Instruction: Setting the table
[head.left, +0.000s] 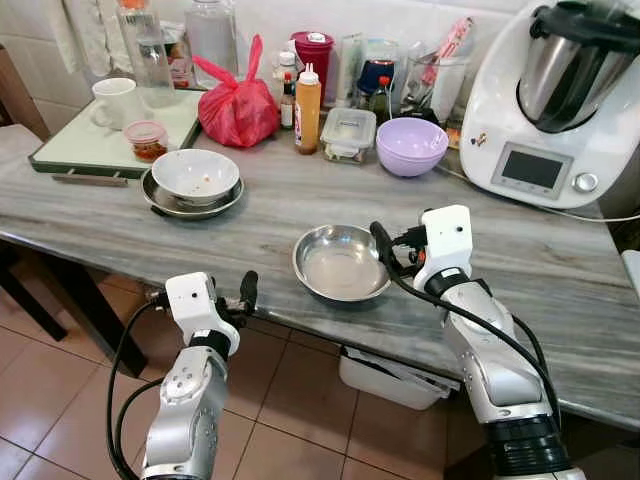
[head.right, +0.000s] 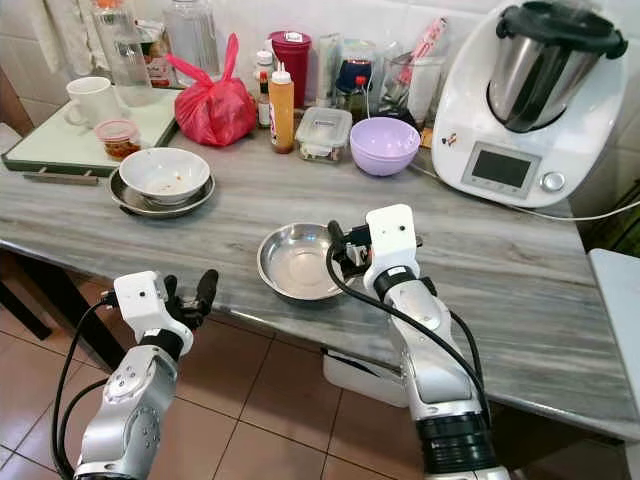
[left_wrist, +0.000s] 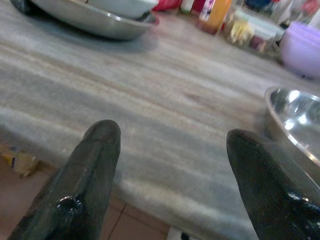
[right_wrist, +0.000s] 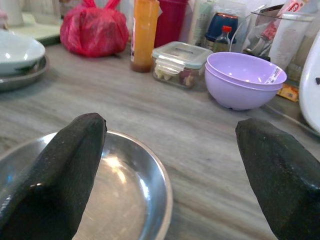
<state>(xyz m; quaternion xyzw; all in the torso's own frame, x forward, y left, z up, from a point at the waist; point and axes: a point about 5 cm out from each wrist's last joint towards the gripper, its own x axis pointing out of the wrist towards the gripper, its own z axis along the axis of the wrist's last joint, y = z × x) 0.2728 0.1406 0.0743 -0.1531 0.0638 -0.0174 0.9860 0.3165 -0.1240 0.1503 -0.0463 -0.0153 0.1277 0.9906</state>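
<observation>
An empty steel bowl (head.left: 340, 262) sits on the grey marble table (head.left: 520, 260) near its front edge. My right gripper (head.left: 385, 250) hovers open at the bowl's right rim; in the right wrist view one finger (right_wrist: 75, 165) hangs over the bowl (right_wrist: 125, 190) and the other stands off to its side. My left gripper (head.left: 245, 292) is open just off the table's front edge, left of the bowl, with nothing between its fingers (left_wrist: 95, 165). A white bowl (head.left: 195, 172) rests on a steel plate (head.left: 160, 197) at the left.
Along the back stand two stacked purple bowls (head.left: 411, 145), a lidded food container (head.left: 348, 133), an orange sauce bottle (head.left: 308, 108), a red plastic bag (head.left: 238, 108) and a green tray (head.left: 70, 150) with a white mug (head.left: 115, 100). A large white kitchen appliance (head.left: 555, 100) fills the right.
</observation>
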